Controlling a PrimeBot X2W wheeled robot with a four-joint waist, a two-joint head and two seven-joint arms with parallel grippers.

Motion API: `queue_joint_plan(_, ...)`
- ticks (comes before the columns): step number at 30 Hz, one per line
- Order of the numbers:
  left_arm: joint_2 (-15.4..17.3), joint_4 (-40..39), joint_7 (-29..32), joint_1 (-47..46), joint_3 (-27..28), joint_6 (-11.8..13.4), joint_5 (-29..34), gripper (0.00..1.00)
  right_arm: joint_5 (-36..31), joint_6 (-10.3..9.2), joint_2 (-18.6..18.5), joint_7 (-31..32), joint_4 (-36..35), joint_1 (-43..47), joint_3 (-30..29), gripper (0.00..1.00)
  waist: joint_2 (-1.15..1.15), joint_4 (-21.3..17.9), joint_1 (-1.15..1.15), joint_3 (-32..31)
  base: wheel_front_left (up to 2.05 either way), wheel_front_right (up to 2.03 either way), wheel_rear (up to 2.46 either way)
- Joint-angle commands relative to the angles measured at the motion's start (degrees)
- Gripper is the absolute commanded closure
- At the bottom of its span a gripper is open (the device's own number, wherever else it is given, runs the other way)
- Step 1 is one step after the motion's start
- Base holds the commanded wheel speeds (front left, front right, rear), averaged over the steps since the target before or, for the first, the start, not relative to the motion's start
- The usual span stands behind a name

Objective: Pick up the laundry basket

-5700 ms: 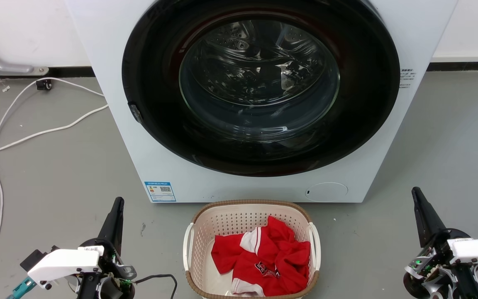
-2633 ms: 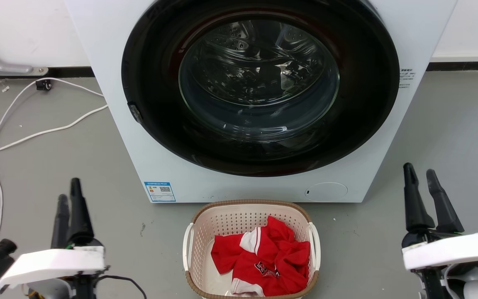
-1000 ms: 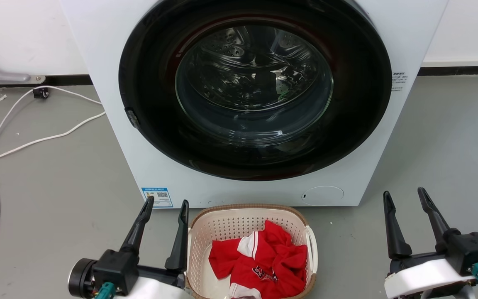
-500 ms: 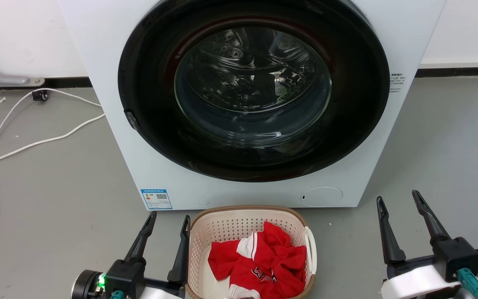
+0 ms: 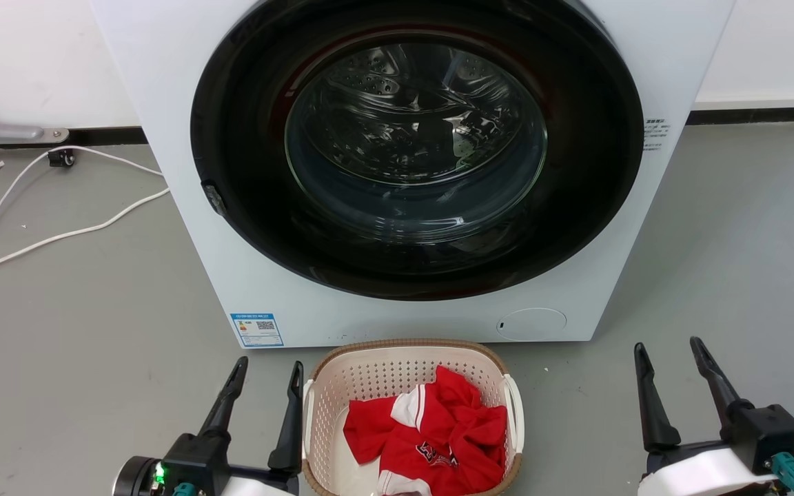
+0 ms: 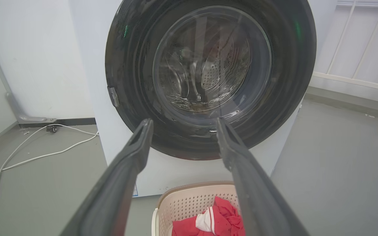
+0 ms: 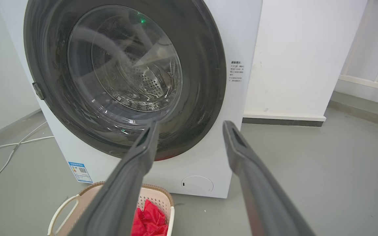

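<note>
On the grey floor (image 5: 80,310), right in front of the washing machine (image 5: 163,103), sits the laundry basket (image 5: 369,375) — cream, with holes in its walls, a brown rim and a white handle on each side. A crumpled red and white garment (image 5: 438,441) lies inside it. The basket stands upright, close to the foot of the machine, below the round dark door (image 5: 414,145), which is shut.

The left tool (image 5: 269,363) is at the basket's left side. Its two fingers are spread apart and point toward the machine, with nothing between them. Its inner finger is just beside the left handle (image 5: 308,413); whether it touches I cannot tell. The right tool (image 5: 667,344) is well apart from the basket on the right, also spread open and empty — its fingers are over bare floor.

A blue sticker (image 5: 257,330) is on the machine's lower left corner, and a white cable (image 5: 59,238) trails across the floor at the far left.
</note>
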Motion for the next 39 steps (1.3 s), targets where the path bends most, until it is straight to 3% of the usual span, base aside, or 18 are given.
queue_joint_plan(1,-0.10,0.09,-0.16,0.35,0.03,-0.32,-0.06,0.00,0.63,-0.02,0.03,-0.11,0.25,-0.10,-0.04,0.00,0.00,0.01,0.00,-0.01,0.00,0.00,0.00)
queue_joint_plan(10,-0.29,1.14,-0.16,0.44,0.19,-1.43,0.10,0.00,0.94,-0.02,0.03,-0.12,0.86,-0.61,-0.21,0.00,0.00,0.03,0.00,0.02,0.00,0.00,0.00)
queue_joint_plan(29,-0.31,1.55,-0.16,0.26,0.41,-1.30,-1.09,0.00,1.16,-0.02,0.03,-0.12,0.96,-0.96,-0.04,0.00,0.00,-0.20,0.00,1.63,0.00,0.00,0.00)
queue_joint_plan(39,-0.31,4.83,-0.15,-5.54,1.88,-2.22,-1.43,0.00,-0.04,-0.02,0.03,-0.12,2.02,-6.69,1.08,0.00,0.00,-0.38,0.00,12.67,0.00,0.00,0.00)
